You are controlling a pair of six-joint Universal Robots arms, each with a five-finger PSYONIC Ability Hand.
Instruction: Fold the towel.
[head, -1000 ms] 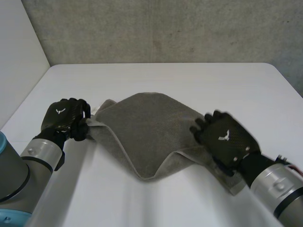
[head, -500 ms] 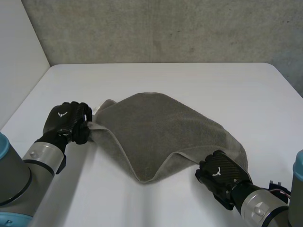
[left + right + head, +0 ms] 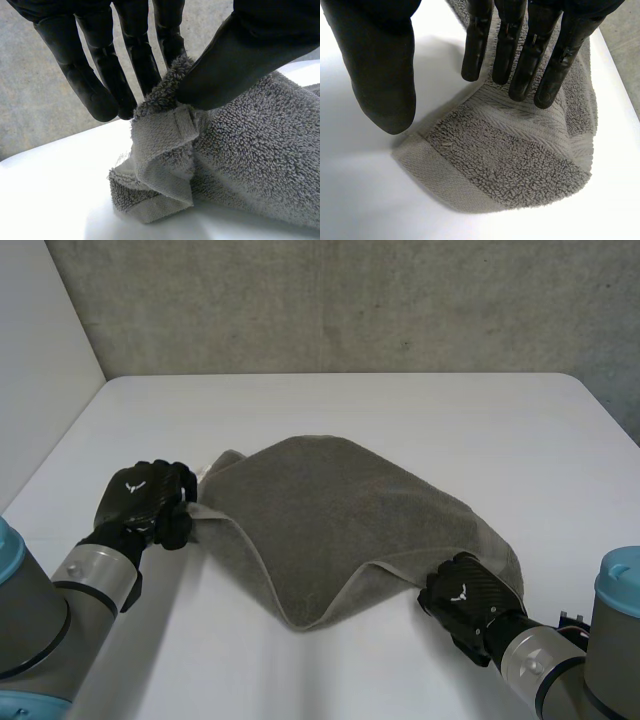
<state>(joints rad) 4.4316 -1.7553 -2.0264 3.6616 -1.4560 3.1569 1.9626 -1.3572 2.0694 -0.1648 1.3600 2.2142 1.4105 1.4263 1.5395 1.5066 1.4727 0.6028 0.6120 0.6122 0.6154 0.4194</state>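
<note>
Preparing the towel [image 3: 340,520] for folding.
My left robot hand [image 3: 150,55] pinches one corner for lifting; my right robot hand [image 3: 520,45], fingers straight and thumb apart, is poised above the corner under its fingertips.

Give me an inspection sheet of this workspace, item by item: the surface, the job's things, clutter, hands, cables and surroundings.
Surface: white table, flat, no stains seen.
Job's things: grey terry towel, rumpled and partly doubled over mid-table, stretching from one hand to the other.
Clutter: nothing seen.
Hands: left hand pinches a towel corner between thumb and fingers; right hand is open, with straight fingers over the opposite corner.
Cables: a few wires at the right arm's wrist.
Surroundings: grey concrete wall behind the table; white panel on the left arm's side.
</note>
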